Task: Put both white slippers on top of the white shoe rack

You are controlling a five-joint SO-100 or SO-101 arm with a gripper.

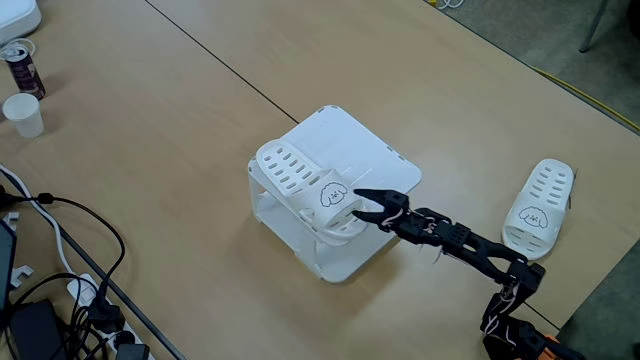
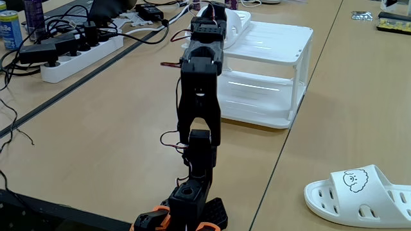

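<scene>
One white slipper [image 1: 296,176] lies on the left part of the white shoe rack's [image 1: 375,150] flat top, with its puppy-face strap toward my gripper. My black gripper [image 1: 361,206] is open right at that strap end, fingers spread and just off the slipper. The other white slipper [image 1: 540,205] lies on the table to the right of the rack, beside my arm. From behind, my arm [image 2: 199,83] hides most of the slipper [image 2: 236,22] on the rack [image 2: 276,70]. The loose slipper [image 2: 359,192] lies at the bottom right.
A drink can [image 1: 21,65] and a paper cup [image 1: 24,114] stand at the far left. Cables and a power strip [image 2: 77,54] crowd the table's left side. The table edge runs close to the loose slipper at the right of the high fixed view.
</scene>
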